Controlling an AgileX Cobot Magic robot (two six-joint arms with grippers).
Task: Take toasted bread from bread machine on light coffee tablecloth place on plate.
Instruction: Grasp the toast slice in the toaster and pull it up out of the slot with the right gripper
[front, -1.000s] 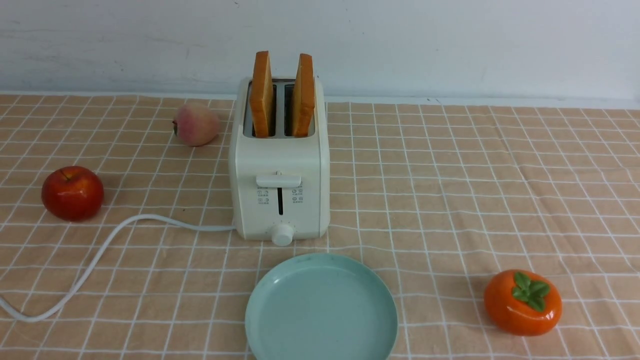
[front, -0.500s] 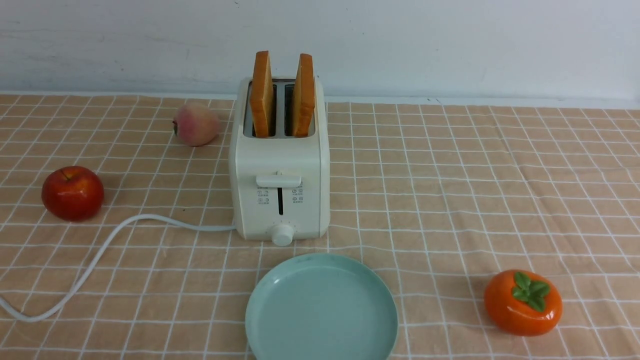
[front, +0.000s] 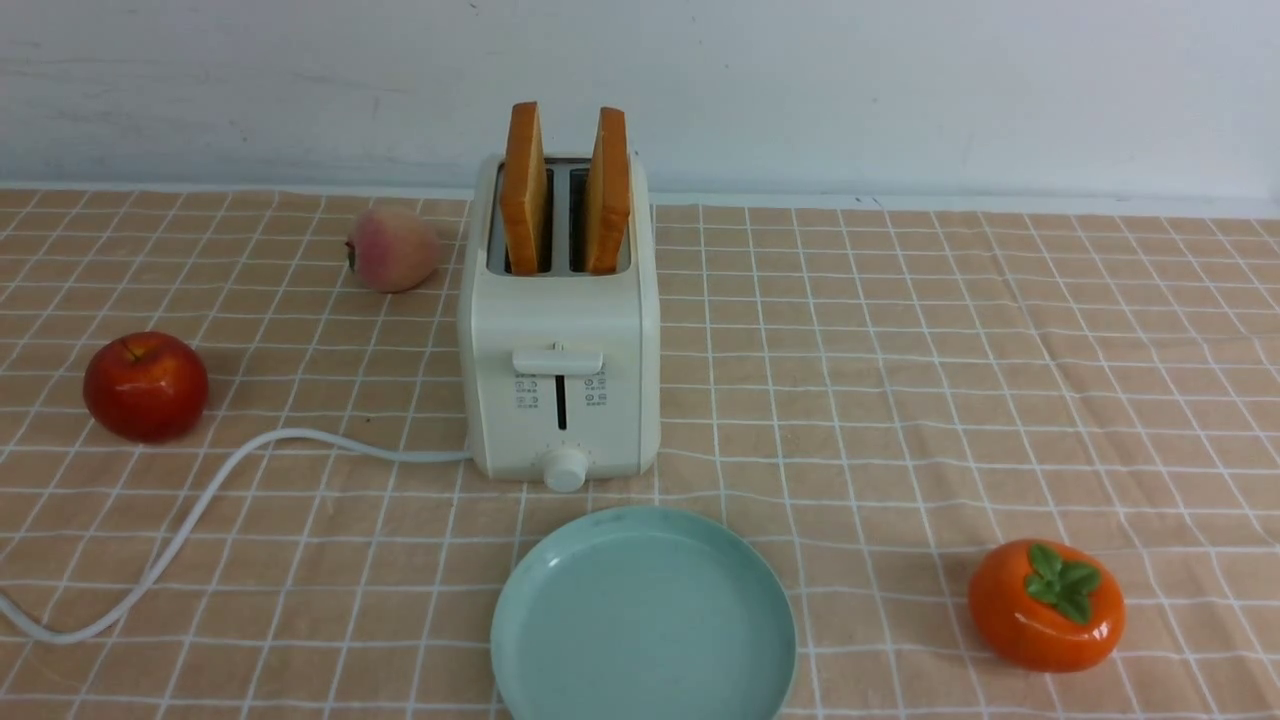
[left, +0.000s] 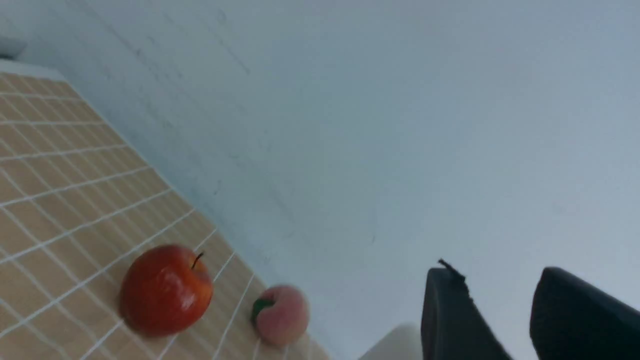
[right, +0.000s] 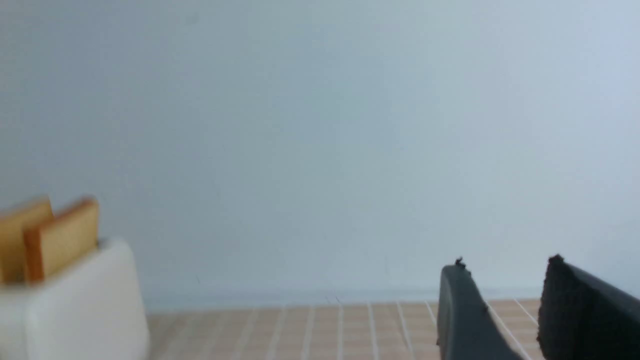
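Observation:
The cream-white bread machine (front: 560, 330) stands mid-table on the peach grid tablecloth (front: 900, 380). Two slices of toasted bread stand upright in its slots, the left slice (front: 523, 185) and the right slice (front: 607, 190). The mint-green plate (front: 642, 615) lies bare just in front of the bread machine. Neither arm shows in the front view. My left gripper (left: 500, 280) is open and holds nothing, with a corner of the bread machine (left: 395, 342) beside it. My right gripper (right: 505, 270) is also open and holds nothing, well off from the bread machine (right: 70, 305) and its toast (right: 62, 240).
A red apple (front: 145, 385) and a peach (front: 392, 248) lie left of the bread machine. Its white cord (front: 200, 510) trails to the left front edge. An orange persimmon (front: 1045, 603) sits at the front right. A pale wall backs the table.

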